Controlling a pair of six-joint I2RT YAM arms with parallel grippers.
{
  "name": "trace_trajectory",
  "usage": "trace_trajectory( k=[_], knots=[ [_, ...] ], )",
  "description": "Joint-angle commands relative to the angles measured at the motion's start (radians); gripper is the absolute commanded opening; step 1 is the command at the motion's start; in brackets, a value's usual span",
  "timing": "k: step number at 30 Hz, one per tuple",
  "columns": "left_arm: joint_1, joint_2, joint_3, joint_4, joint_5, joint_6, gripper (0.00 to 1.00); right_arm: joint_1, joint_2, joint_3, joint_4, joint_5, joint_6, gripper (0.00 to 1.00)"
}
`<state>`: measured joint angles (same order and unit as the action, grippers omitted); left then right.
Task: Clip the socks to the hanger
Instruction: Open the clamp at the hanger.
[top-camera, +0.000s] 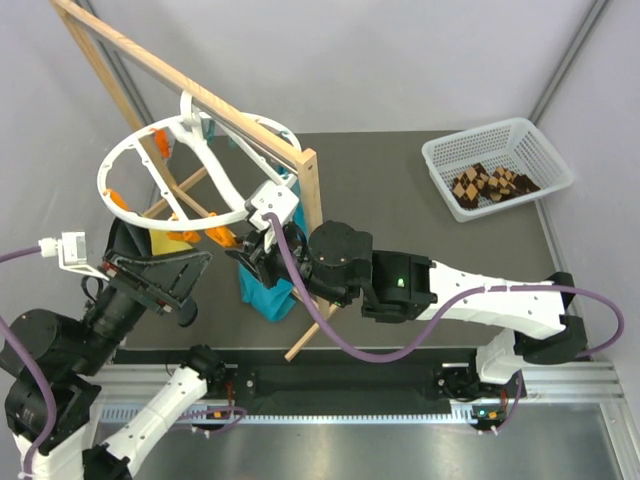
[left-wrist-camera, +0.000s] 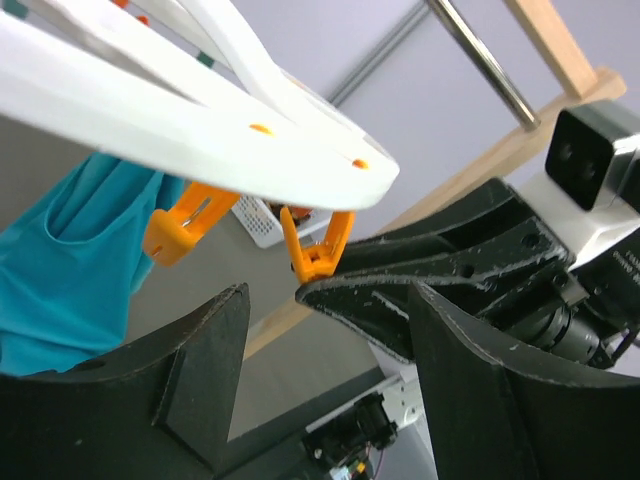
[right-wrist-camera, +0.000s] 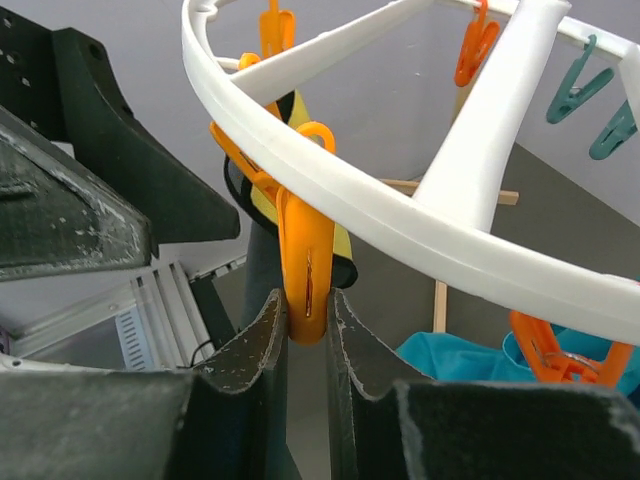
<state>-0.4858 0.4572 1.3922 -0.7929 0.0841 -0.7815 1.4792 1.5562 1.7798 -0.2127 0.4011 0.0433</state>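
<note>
socks: brown argyle fabric socks (top-camera: 490, 185) in white mesh basket (top-camera: 546, 150), well apart from white round plastic hanger (right-wrist-camera: 400, 220) | feel: light, limp; take by cuff | right gripper (right-wrist-camera: 308, 305) pinches orange clip (right-wrist-camera: 303, 250) | left gripper (left-wrist-camera: 330, 320) spread, empty

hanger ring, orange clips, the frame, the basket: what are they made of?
hanger ring: white moulded plastic, smooth, with a slight sheen along the rim.
orange clip: also plastic by the look, glossy, one colour throughout.
frame: bare light wood, matt, square-cut bars.
basket: probably white plastic, with open mesh walls; too small to judge the finish.
</note>
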Motion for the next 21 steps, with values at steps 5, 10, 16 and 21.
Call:
trace_trajectory(
  k=[5, 10, 16, 21],
  knots=[
    [0.073, 0.001, -0.013, 0.107, -0.011, -0.021, 0.68, 0.027, 0.015, 0.084, -0.059, 0.038, 0.085, 0.00],
    [0.139, 0.014, -0.010, 0.107, 0.043, -0.025, 0.67, 0.032, 0.021, 0.105, -0.068, 0.041, 0.102, 0.00],
    [0.231, 0.041, -0.018, 0.124, 0.140, -0.044, 0.67, 0.035, 0.025, 0.104, -0.068, 0.042, 0.098, 0.00],
    [0.257, 0.046, -0.025, 0.147, 0.198, -0.051, 0.66, 0.036, 0.018, 0.087, -0.057, 0.045, 0.096, 0.00]
  ],
)
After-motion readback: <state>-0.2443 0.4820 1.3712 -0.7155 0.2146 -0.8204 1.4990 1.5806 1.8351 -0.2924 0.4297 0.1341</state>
